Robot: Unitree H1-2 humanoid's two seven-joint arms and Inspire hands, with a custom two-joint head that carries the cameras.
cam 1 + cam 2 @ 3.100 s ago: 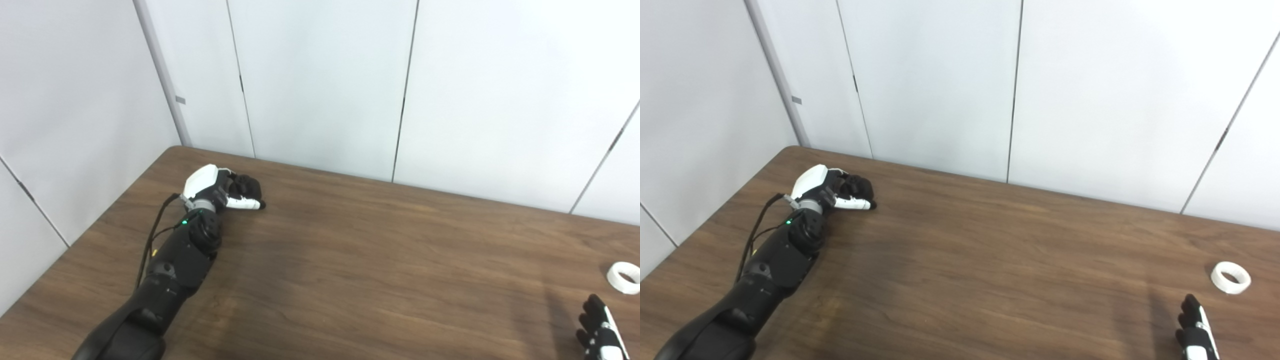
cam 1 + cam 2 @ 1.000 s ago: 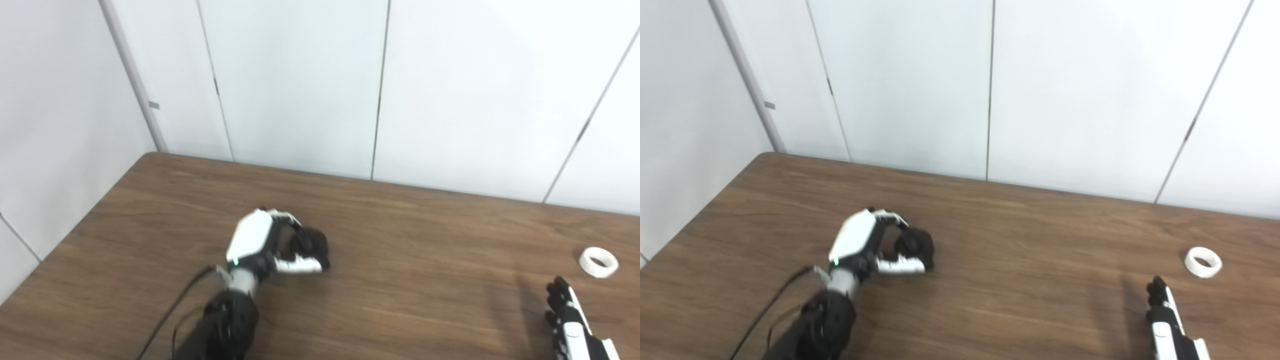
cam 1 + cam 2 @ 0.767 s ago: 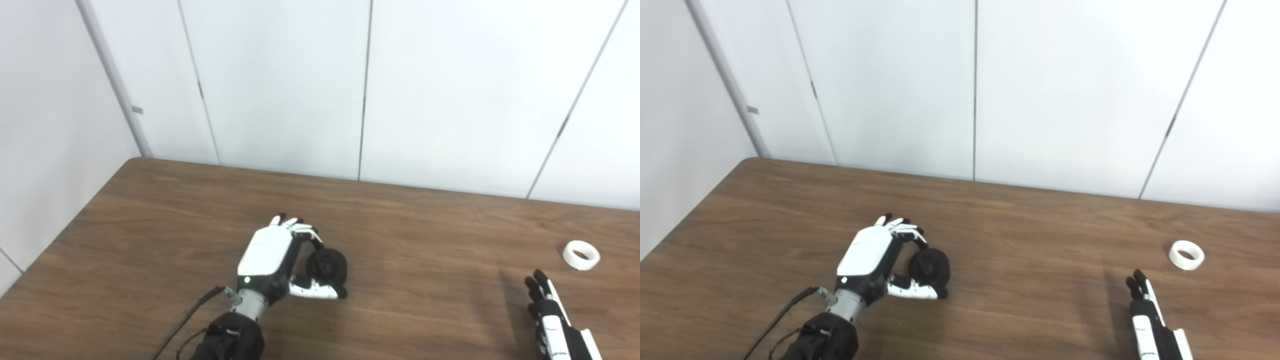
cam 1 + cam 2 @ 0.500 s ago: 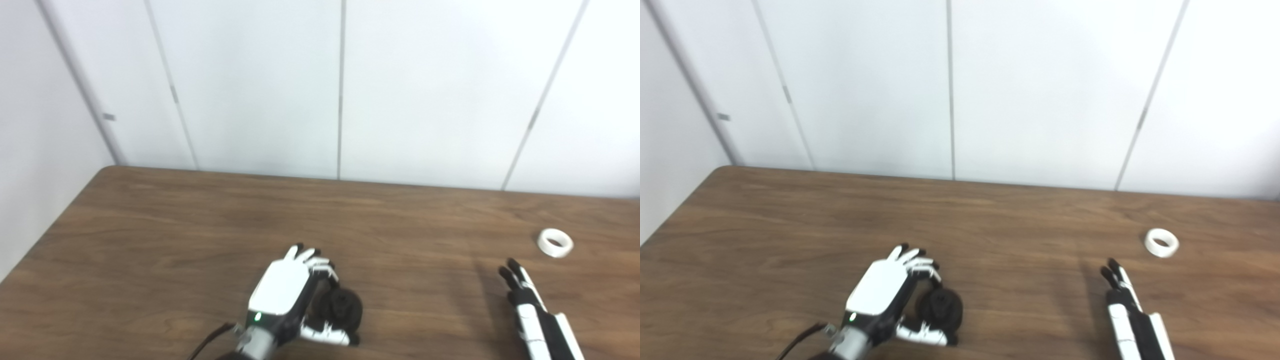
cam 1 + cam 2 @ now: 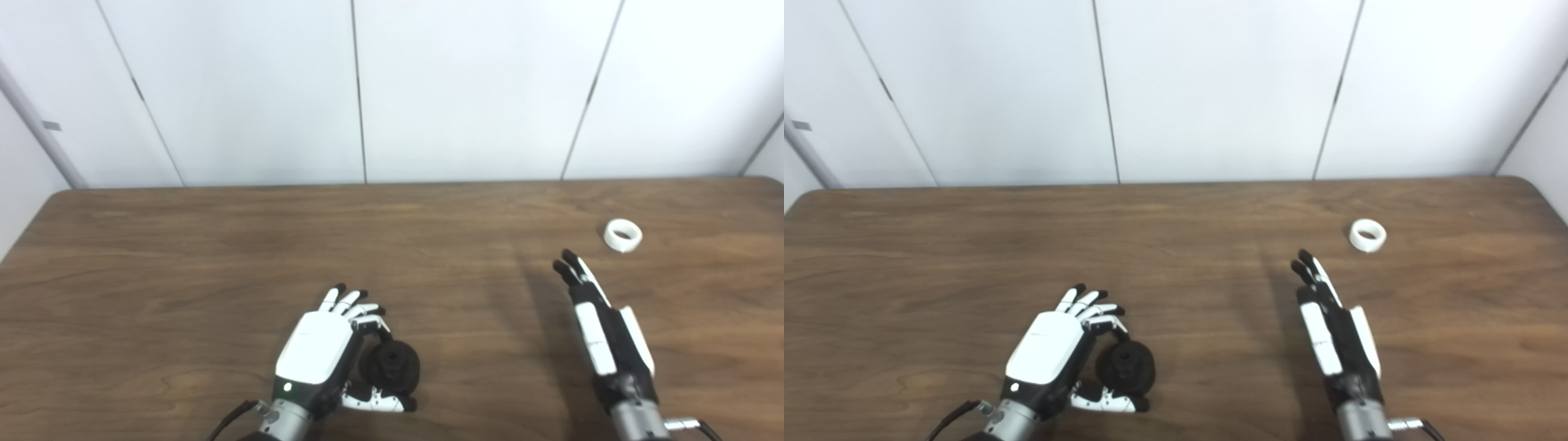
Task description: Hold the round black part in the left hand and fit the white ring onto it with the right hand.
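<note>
- The left hand [image 5: 320, 352] sits at about 6 o'clock, white back up, wrist at the bottom edge, fingers [image 5: 350, 301] curled toward 1 o'clock and thumb reaching toward 3, apparently gripping something.
- The right hand [image 5: 603, 327] sits at 4 o'clock, flat and edge-on, fingers straight together toward 11 o'clock, holding nothing.

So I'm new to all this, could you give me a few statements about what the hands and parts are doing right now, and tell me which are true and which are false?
1. The left hand holds the round black part. True.
2. The white ring is already fitted on the black part. False: it lies alone on the table, far to the right.
3. The right hand grips the ring. False: it is open and empty, fingers stretched out, short of the ring.
4. The ring lies beyond the right hand's fingertips. True.
5. The black part is in the right hand. False: it is in the left.
</note>
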